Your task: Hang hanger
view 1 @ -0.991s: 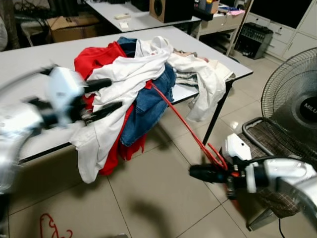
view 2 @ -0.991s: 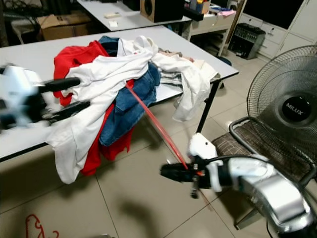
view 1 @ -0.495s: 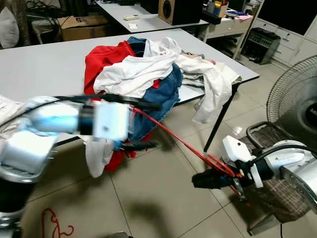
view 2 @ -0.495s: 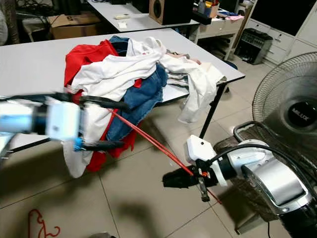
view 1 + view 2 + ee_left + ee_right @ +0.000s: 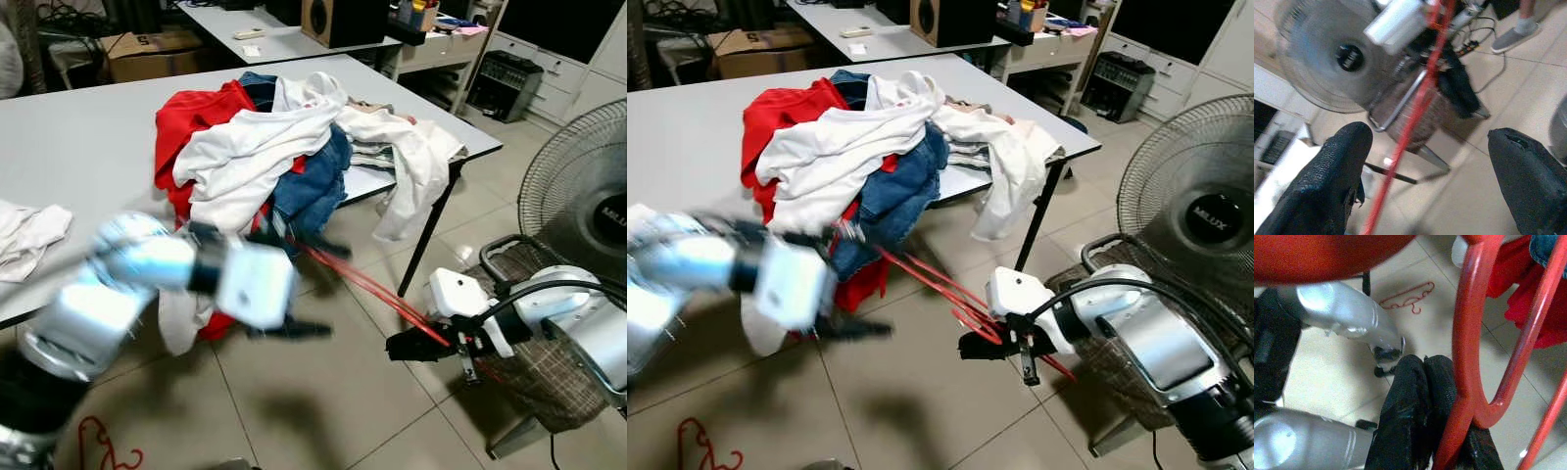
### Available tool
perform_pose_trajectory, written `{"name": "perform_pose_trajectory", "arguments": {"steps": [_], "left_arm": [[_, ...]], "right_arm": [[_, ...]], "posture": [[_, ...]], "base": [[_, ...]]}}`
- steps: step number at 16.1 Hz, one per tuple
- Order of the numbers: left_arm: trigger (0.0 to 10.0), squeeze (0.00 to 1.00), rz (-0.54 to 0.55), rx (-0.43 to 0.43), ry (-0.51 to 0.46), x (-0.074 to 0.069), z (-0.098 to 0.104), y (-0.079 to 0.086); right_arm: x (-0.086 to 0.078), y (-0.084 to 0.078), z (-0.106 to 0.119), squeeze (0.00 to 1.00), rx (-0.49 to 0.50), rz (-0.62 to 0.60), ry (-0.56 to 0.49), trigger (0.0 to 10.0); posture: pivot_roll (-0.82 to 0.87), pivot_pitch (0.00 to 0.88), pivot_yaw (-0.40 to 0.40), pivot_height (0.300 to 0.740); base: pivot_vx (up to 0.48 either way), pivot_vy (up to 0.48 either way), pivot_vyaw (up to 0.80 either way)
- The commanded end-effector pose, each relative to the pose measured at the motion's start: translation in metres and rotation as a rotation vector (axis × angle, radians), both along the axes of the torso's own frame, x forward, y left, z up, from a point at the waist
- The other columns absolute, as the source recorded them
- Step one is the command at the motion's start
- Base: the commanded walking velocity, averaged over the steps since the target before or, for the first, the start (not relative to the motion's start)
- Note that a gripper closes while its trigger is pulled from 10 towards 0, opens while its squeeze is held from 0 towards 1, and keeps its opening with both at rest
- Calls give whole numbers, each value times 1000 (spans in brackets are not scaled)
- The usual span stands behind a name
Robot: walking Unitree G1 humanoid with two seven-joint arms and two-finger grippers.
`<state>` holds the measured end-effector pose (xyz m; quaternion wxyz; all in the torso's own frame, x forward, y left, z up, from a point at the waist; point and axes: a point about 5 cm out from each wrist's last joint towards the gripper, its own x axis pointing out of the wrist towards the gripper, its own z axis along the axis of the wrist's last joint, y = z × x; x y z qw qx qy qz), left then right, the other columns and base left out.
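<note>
While my right gripper pinches the red hanger below the table, my spread left gripper should close squarely around its bar.

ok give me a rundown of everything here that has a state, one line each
red hanger: off the floor, held at one end, other end by the clothes
right pincer: shut on the red hanger
left pincer: open, fingers either side of the hanger bar
clothes pile: heaped on the table, spilling over its edge
second hanger: lying on the floor
</note>
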<state>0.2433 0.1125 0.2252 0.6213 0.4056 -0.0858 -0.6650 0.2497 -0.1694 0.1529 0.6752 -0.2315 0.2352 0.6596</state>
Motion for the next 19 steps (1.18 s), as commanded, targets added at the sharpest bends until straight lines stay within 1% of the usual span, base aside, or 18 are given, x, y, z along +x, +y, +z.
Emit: {"name": "perform_pose_trajectory", "arguments": {"steps": [1, 2, 4, 5, 6, 7, 8, 11, 13, 15, 16, 18, 19], "left_arm": [[10000, 0, -12, 6, -35, -2, 2, -4], [10000, 0, 75, 9, -91, 11, -7, -10], [10000, 0, 116, -6, -166, 21, -8, -17], [6118, 0, 118, -13, -176, 22, -7, -18], [4824, 0, 123, -30, -214, 25, -4, -20], [3686, 0, 118, -35, -216, 25, -3, -20], [0, 0, 77, -19, -214, 23, -5, -24], [0, 0, 29, 25, -180, 20, -10, -25], [0, 0, 24, 46, -176, 20, -12, -27], [0, 0, 59, 50, -192, 25, -12, -29], [0, 0, 109, 64, -187, 30, -15, -29], [0, 0, 161, 108, -192, 36, -20, -25], [0, 0, 173, 113, -191, 38, -21, -24]], "right_arm": [[4, 0, 4, 0, -17, 8, -39, 10000], [8, 2, 1, 0, -49, 19, -60, 10000], [10, 6, -2, 0, -62, 27, -73, 10000], [11, 7, -2, 0, -61, 29, -73, 10000], [11, 8, -2, 0, -62, 33, -76, 10000], [12, 9, -2, 0, -63, 36, -78, 10000], [14, 10, -2, 0, -73, 47, -88, 10000], [15, 9, -3, 0, -94, 61, -97, 10000], [17, 8, -4, 0, -108, 66, -103, 10000], [19, 9, -3, 0, -112, 72, -107, 10000], [19, 9, -3, 0, -117, 79, -111, 10000], [20, 11, -3, 0, -121, 86, -115, 10000], [20, 12, -4, 0, -121, 89, -117, 10000]], "posture": [[14, 0, -67, 740], [15, 0, -71, 740], [16, 0, -72, 740], [16, 0, -72, 740], [18, 0, -73, 740], [19, 0, -74, 740], [18, 0, -74, 740], [19, 0, -73, 740], [19, 0, -73, 740], [19, 0, -73, 740], [20, 0, -75, 740], [21, 0, -76, 740], [21, 0, -76, 740]], "base": [[0, 0, 0], [0, 0, 0], [0, 0, 0], [0, 0, 0], [0, 0, 0], [0, 0, 0], [0, 0, 0], [0, 0, 0], [0, 0, 0], [0, 0, 0], [0, 0, 0], [0, 0, 0], [0, 0, 0]]}}
